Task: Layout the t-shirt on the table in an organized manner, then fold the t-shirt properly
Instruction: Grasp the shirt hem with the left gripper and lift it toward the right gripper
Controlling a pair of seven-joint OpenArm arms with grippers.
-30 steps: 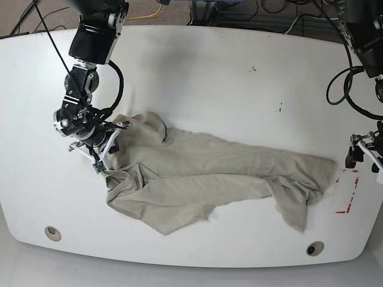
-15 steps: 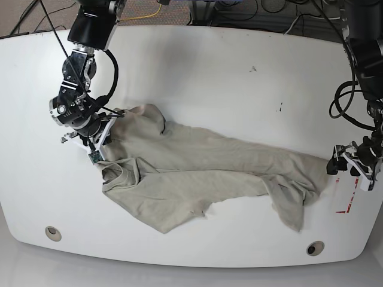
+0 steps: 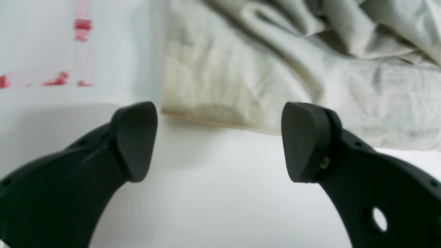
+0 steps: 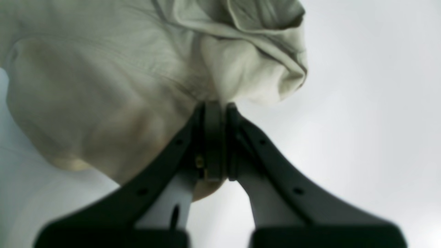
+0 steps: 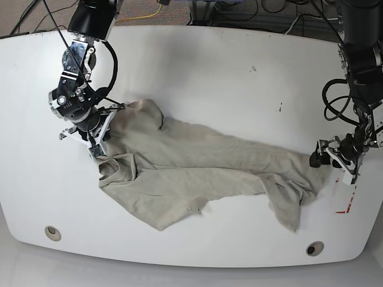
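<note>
In the left wrist view, the left gripper (image 3: 219, 141) is spread wide and empty, low over the table (image 3: 213, 199). The t-shirt (image 3: 275, 69) lies just ahead of the fingertips, with a straight hem edge between them and a little beyond. Red tape marks (image 3: 62, 80) are ahead and to the outer side of one finger. To do this step well, I think the claw should go forward until the hem is between the pads, then close on one layer only, near the corner. The cloth behind the first fold is wrinkled and blurred, so I cannot count its layers.

In the right wrist view, the right gripper (image 4: 215, 113) is pressed together and pinches a bunch of the shirt just at its tips; the fabric hangs ahead and to one side. Which part is pinched I cannot tell, because the bunch hides it.

In the base view, the shirt stretches between both claws as a twisted band across the table. The right gripper (image 5: 96, 134) holds one end; the left gripper (image 5: 335, 156) is beside the other end. Pulling should be slow and outward, to open the twist. Both arms are cut off at the upper frame edge.
</note>
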